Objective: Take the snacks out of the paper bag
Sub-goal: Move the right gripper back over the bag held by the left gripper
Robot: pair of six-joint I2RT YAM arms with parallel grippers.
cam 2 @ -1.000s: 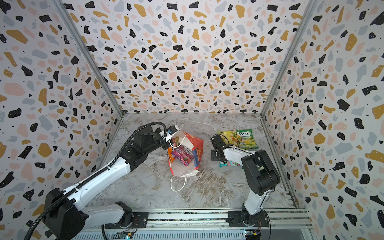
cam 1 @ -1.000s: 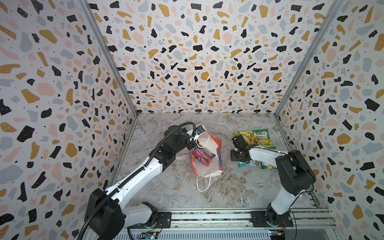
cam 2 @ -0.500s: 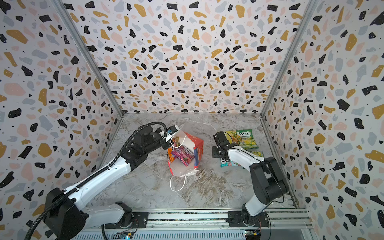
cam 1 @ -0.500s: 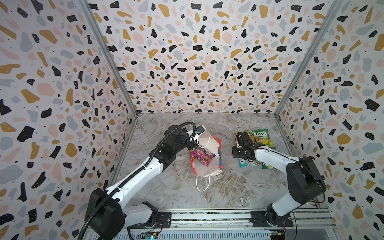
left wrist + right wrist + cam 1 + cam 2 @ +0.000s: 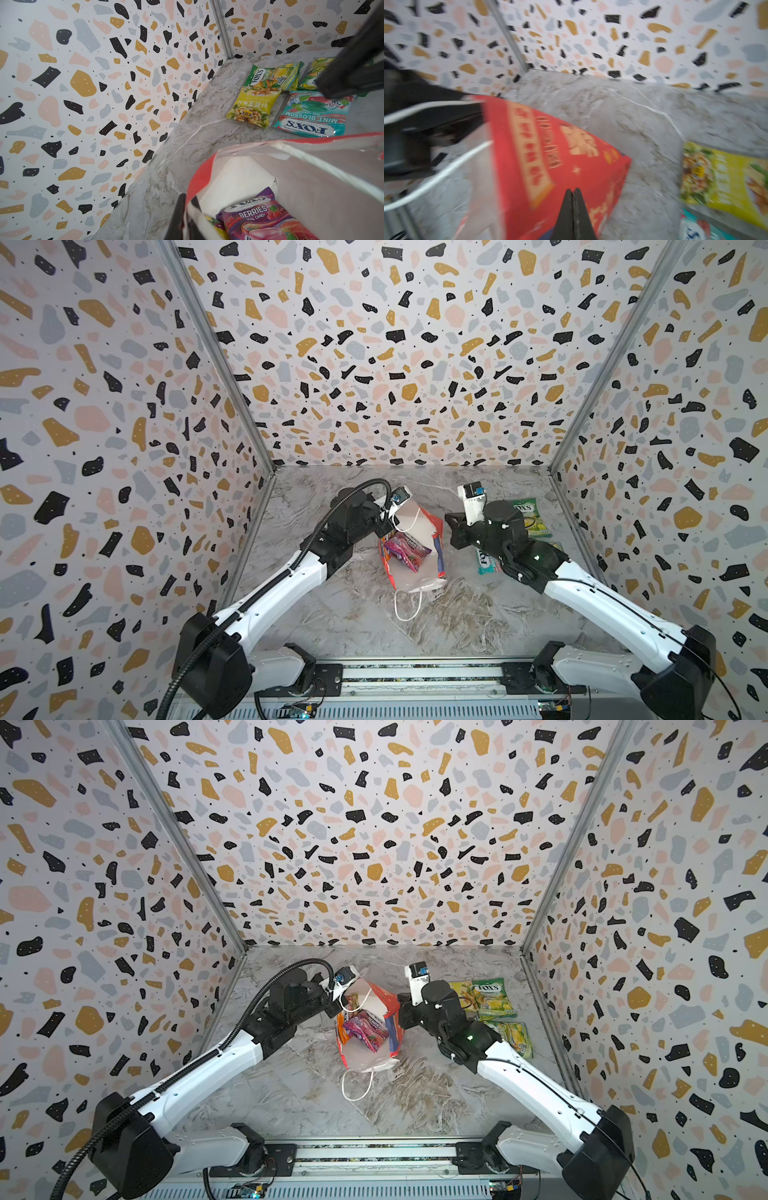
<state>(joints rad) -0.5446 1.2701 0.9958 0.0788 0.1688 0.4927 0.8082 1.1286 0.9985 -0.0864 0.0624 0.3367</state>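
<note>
Nearest us, mid-table between the arms: the paper bag (image 5: 424, 526), leaning on the marble table (image 5: 353, 626), its mouth gaping upward and the white lining showing.

Inside it: the purple berries packet (image 5: 261, 216), face up against the lining. A yellow sliver (image 5: 218, 231) shows beneath it, too little for us to name. We judge the task part done, with at least this one snack left in.

At the rim: the left gripper (image 5: 188, 197) is pinched tight on the bag's edge, one finger inside and one outside. That pinch is what props the mouth open, so we would leave it exactly there. A white cord handle (image 5: 332, 174) crosses the mouth just beyond.

Beside the bag's red outer wall: the right gripper (image 5: 573, 190), jaws pressed together on nothing, its tip not over the mouth. The right wrist view is blurred.

We read the step as the right arm going in for the berries packet. To do it well:
- spread the jaws before entering, not inside
- rise over the rim rather than push the red wall, since paper buckles
- stay clear of the cord
- take the packet by a sealed edge, because glossy film slips from a flat pinch
- draw it out along the lining, slowly

Farthest, right side, well apart from the bag: the teal mint packet (image 5: 311, 116), a yellow packet (image 5: 253, 106), a green packet (image 5: 274, 75) and a second green packet (image 5: 311, 74) half hidden by the right arm. All four lie flat on the table, and the next one belongs beside them
</note>
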